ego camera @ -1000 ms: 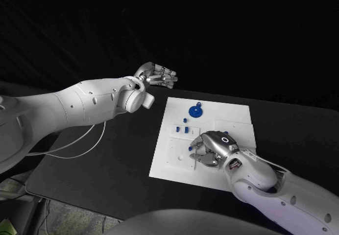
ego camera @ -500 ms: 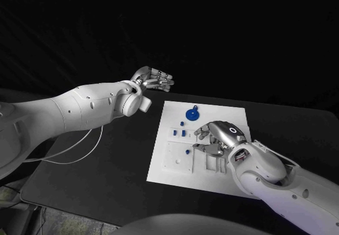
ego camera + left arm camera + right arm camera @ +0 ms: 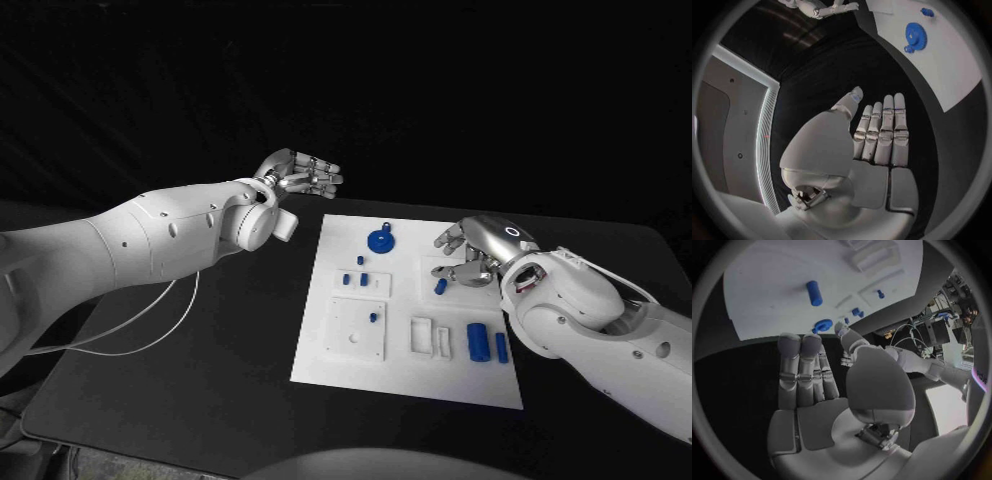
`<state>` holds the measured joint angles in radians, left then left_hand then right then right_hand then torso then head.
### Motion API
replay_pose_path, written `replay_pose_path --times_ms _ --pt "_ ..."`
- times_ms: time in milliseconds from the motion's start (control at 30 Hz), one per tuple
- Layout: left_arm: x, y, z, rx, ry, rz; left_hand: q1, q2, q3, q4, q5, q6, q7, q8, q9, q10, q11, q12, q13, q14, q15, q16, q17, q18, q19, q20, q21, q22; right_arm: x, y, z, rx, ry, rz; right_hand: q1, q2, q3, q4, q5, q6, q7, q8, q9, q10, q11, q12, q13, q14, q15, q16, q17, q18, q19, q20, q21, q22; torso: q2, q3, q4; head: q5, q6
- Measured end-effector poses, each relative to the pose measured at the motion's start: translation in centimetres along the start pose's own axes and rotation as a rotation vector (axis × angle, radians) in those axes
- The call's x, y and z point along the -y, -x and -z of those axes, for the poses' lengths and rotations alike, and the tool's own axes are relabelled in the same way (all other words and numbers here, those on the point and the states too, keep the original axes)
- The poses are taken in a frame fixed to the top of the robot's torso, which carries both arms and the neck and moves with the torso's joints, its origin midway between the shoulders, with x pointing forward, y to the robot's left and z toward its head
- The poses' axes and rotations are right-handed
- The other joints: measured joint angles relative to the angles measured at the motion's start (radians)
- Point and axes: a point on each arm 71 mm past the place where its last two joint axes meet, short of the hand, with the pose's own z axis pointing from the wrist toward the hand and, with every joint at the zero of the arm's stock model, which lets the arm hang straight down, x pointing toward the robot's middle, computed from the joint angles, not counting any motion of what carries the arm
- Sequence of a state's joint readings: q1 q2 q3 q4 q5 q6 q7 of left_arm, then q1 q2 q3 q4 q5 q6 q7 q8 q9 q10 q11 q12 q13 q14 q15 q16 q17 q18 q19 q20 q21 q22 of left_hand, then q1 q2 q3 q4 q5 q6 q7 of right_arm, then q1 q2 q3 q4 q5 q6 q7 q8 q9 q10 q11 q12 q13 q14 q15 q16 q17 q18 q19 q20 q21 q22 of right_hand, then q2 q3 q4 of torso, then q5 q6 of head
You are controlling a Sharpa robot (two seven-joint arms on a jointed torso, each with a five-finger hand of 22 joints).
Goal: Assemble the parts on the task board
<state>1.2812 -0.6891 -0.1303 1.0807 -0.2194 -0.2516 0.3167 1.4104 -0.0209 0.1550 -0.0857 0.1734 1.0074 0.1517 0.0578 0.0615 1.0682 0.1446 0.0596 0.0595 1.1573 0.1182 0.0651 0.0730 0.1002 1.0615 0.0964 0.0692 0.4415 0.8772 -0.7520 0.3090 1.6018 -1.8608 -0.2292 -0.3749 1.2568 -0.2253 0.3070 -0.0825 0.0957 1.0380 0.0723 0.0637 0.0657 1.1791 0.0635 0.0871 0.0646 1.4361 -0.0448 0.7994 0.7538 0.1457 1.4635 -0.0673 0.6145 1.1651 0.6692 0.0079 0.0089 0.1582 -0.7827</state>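
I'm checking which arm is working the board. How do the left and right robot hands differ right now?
The left robot hand hangs off the task board, beyond its far left corner; the right robot hand is over the board's right side, near a small blue part. The left's fingers lie straight and together in its wrist view; the right's look more curled in the head view. Both hold nothing.

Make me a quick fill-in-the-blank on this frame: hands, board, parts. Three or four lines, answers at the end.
1. The left hand holds nothing and hangs over the black table, off the ____ side of the task board in the head view.
2. The round gear on the board is ____ in colour.
3. The right hand has its fingers ____ and holds nothing.
4. The two cylinders lie ____ each other near the board's right edge.

Answers: left; blue; curled; beside
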Motion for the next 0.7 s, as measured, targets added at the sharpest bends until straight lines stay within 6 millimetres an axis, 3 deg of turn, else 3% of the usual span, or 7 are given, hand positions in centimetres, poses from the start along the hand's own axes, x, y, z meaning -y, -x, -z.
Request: replay_pose_path --times_ms 133,300,600,700 --pt "0.0 0.1 0.0 0.001 0.002 0.004 0.000 0.000 0.000 0.000 0.000 0.000 0.000 0.000 0.000 0.000 0.000 0.000 0.000 0.000 0.000 0.000 0.000 0.000 0.000 0.000 0.000 0.000 1.2 -0.1 0.0 -0.033 -0.032 0.013 0.009 0.010 -0.044 0.025 -0.030 -0.022 -0.006 0.000 0.000 -0.050 0.013 0.006 0.000 0.000 0.012 0.000 -0.008 0.000 0.003 0.011 -0.037 -0.010 0.000 0.0003 -0.0002 -0.005 0.001" --pt "-0.1 0.1 0.0 0.002 0.003 0.007 0.000 0.000 -0.003 -0.003 0.000 0.000 0.000 0.000 0.000 0.000 0.000 0.000 0.000 0.000 0.000 0.000 0.000 0.000 0.000 0.000 0.000 -0.001 1.7 -0.3 -0.1 -0.064 -0.046 0.014 0.022 -0.003 -0.081 0.063 -0.030 -0.037 -0.011 0.000 0.000 -0.078 0.022 0.014 -0.001 -0.005 0.017 0.000 -0.017 -0.001 0.001 0.016 -0.057 -0.012 0.000 0.0008 -0.0001 -0.008 0.002" --pt "-0.1 0.2 -0.1 0.004 0.003 0.007 0.000 0.000 -0.003 -0.003 0.000 0.000 0.000 0.000 0.000 0.000 0.000 0.000 0.000 0.000 0.000 0.000 0.000 0.000 0.000 0.000 0.000 -0.001 1.6 -1.4 -0.1 -0.144 -0.046 0.007 0.027 0.000 -0.110 0.091 -0.025 -0.042 -0.010 0.000 -0.001 -0.078 0.022 0.021 -0.001 -0.008 0.020 0.005 -0.023 -0.002 0.005 0.019 -0.058 -0.001 0.002 0.0005 0.0013 -0.009 0.002" --pt "-0.2 0.4 -0.1 0.008 0.004 0.005 0.000 0.000 -0.003 -0.003 0.000 0.000 0.000 0.000 0.000 0.000 0.000 0.000 0.000 0.000 0.000 0.000 0.000 0.000 0.000 0.000 0.000 -0.001 1.5 -1.7 -0.1 -0.165 -0.043 0.002 0.027 0.000 -0.116 0.096 -0.017 -0.037 -0.005 0.000 -0.001 -0.069 0.013 0.021 -0.002 -0.008 0.020 0.005 -0.025 -0.002 0.005 0.019 -0.053 0.001 0.002 0.0004 0.0014 -0.009 0.002"
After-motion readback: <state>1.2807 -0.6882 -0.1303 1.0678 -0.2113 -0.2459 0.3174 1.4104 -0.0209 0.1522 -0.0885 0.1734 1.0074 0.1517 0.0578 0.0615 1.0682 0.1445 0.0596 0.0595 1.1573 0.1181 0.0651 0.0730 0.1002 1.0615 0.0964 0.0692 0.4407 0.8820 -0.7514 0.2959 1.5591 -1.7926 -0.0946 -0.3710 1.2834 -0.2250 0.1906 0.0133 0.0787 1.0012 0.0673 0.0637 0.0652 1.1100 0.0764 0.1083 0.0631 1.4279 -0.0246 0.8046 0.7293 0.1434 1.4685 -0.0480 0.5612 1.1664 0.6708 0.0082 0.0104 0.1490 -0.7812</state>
